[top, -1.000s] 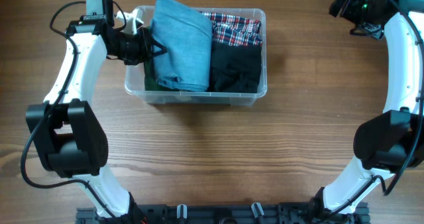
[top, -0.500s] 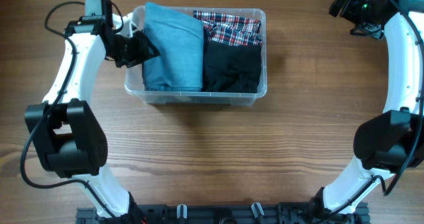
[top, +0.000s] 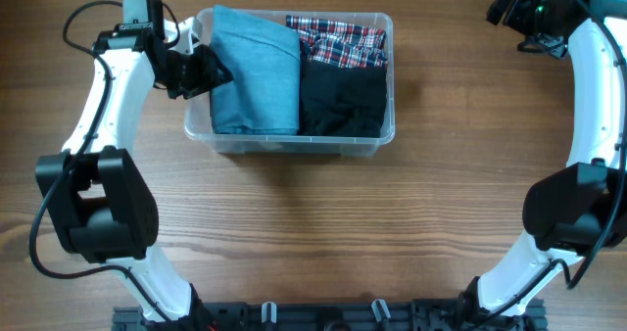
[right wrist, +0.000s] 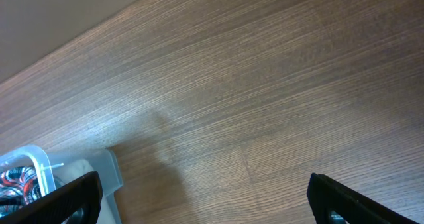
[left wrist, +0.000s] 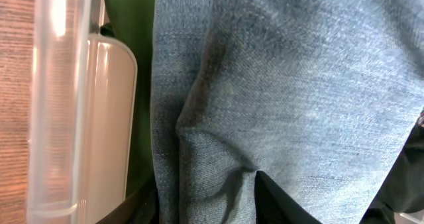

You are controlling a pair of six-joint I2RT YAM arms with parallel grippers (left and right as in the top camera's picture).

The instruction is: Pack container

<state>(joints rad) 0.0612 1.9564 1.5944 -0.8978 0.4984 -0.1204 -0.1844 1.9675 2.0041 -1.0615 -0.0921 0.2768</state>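
Observation:
The clear container (top: 294, 146) stands at the far middle of the table. In it lie folded blue jeans (top: 255, 71) on the left, a black garment (top: 341, 101) on the right and a plaid cloth (top: 343, 39) at the back right. My left gripper (top: 203, 71) is at the container's left rim, at the jeans' edge. In the left wrist view its fingers (left wrist: 207, 207) are parted with a fold of jeans (left wrist: 285, 85) between them, next to a green cloth (left wrist: 126, 25) and the container wall (left wrist: 53, 105). My right gripper (top: 509, 5) is open and empty at the far right.
The right wrist view shows bare wooden table (right wrist: 265, 105) between the wide fingers (right wrist: 205, 197) and one corner of the container (right wrist: 40, 168) at the lower left. Both arm bases stand at the near edge of the table.
The jeans were lifted and bunched over the container a second ago; now they lie flat inside it. My left gripper has drawn slightly left to the rim. The right arm has not moved.

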